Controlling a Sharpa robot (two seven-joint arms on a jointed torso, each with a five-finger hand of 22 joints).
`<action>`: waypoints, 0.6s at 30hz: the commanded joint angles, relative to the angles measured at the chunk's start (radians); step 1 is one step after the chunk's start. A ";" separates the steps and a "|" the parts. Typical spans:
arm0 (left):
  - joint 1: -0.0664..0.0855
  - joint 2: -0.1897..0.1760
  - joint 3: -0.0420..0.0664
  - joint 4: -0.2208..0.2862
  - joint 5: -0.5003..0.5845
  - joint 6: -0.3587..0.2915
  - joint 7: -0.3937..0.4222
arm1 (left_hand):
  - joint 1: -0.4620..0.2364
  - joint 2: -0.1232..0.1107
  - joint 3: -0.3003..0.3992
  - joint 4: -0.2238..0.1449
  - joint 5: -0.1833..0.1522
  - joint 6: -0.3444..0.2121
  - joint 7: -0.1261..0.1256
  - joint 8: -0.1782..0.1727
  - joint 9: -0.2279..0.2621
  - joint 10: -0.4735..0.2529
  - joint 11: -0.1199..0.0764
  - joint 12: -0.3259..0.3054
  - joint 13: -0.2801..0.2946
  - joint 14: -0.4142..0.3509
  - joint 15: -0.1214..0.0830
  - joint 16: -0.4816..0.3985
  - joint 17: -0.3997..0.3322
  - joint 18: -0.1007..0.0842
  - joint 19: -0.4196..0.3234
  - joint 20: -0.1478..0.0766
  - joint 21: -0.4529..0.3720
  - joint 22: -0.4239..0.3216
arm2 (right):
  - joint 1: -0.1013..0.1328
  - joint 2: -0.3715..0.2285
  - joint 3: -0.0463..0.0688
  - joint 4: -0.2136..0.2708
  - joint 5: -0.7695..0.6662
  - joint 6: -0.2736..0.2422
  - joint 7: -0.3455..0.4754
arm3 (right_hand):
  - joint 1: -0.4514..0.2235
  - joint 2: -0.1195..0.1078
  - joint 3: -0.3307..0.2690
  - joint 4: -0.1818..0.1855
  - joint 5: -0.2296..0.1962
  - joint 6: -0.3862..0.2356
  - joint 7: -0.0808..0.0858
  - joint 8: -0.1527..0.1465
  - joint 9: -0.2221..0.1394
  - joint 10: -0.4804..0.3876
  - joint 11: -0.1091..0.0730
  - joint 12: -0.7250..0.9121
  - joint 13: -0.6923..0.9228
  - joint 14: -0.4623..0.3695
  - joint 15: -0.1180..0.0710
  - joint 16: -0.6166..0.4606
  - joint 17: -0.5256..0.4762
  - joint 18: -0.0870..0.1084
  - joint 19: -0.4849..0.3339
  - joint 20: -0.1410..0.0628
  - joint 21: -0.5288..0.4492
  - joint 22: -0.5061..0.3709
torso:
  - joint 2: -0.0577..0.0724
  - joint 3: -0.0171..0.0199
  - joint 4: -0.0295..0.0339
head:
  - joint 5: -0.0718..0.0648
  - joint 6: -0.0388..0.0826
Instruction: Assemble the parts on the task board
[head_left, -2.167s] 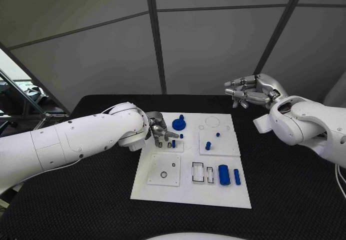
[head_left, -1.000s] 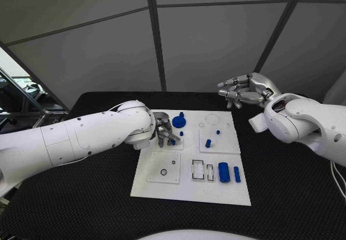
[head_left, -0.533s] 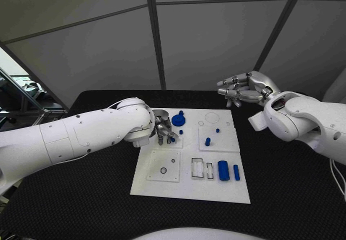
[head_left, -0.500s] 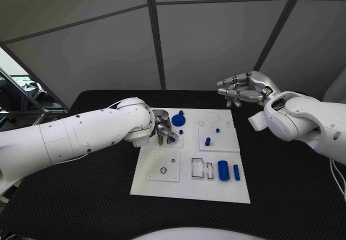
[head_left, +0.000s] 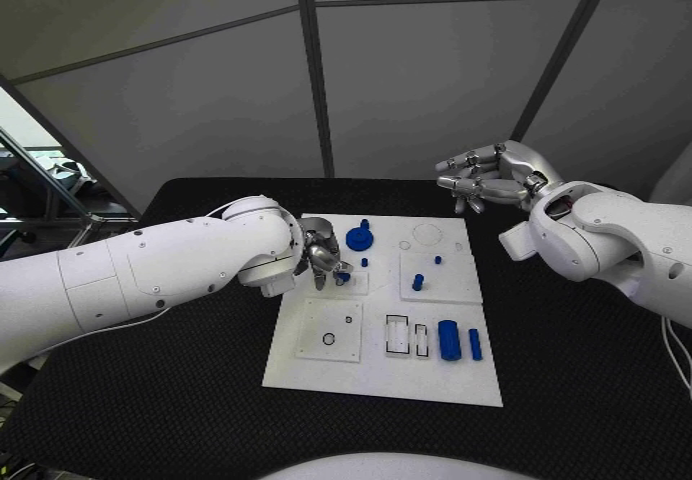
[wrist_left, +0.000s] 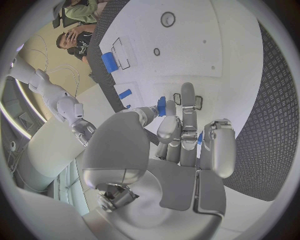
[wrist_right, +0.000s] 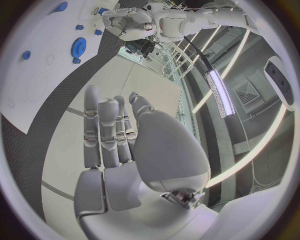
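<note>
On the black table (head_left: 173, 400), a blue part (head_left: 342, 279) was pinched by the left hand (head_left: 320, 262) over the board (head_left: 378, 385); it was best lowered upright, while the right hand (head_left: 490, 180) was held curled, empty.

Overhead head camera, 2 wrist fisheyes

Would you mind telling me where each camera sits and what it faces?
Head view: above, looking down at the white board; both arms show.
Left wrist view: behind the left robot hand, facing the board.
Right wrist view: behind the right robot hand, raised beyond the board.
All share the board; the blue gear shows twice.
</note>
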 joint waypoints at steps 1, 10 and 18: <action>0.002 -0.014 0.001 0.024 0.032 -0.089 -0.005 | -0.020 -0.001 0.158 -0.149 0.008 -0.007 -0.002 0.009 0.011 0.007 0.001 0.006 0.002 0.006 0.000 -0.007 0.002 -0.011 0.007 0.001 0.004 0.103 | 0.002 0.002 0.001 -0.002 -0.002 0.019 0.007 | 0.002 -0.003 0.004 -0.002 0.006 -0.006 0.001 0.001 -0.001 -0.004 0.001 -0.007 -0.001 0.003 0.001 -0.004 0.000 0.005 0.007 -0.001 -0.007 -0.001 | 0.000 0.0008 0.0007 | 0.004 -0.002; -0.001 -0.035 -0.001 0.043 -0.003 -0.145 -0.012 | -0.048 -0.003 0.194 -0.180 0.010 -0.011 -0.002 0.020 0.027 0.010 0.001 0.015 0.008 0.007 0.000 -0.010 0.005 -0.013 0.013 0.000 0.008 0.112 | 0.002 0.002 0.000 -0.005 -0.003 0.022 0.012 | 0.002 -0.003 0.004 -0.002 0.006 -0.006 0.001 0.001 -0.001 -0.004 0.001 -0.007 -0.001 0.003 0.001 -0.004 0.000 0.005 0.007 -0.001 -0.007 -0.001 | 0.000 -0.0003 0.0018 | 0.009 -0.004; -0.012 -0.028 -0.002 0.031 -0.060 -0.165 -0.025 | -0.065 0.000 0.205 -0.187 0.009 -0.012 -0.001 0.023 0.033 0.013 0.001 0.024 0.014 0.009 0.000 -0.011 0.006 -0.016 0.023 0.000 0.016 0.125 | 0.002 0.000 0.000 -0.005 -0.015 0.021 0.014 | 0.003 -0.003 0.005 -0.003 0.006 -0.006 0.001 0.001 -0.001 -0.004 0.001 -0.007 -0.002 0.004 0.001 -0.002 0.002 0.005 0.007 -0.002 -0.008 -0.001 | 0.001 0.0011 0.0015 | 0.013 -0.007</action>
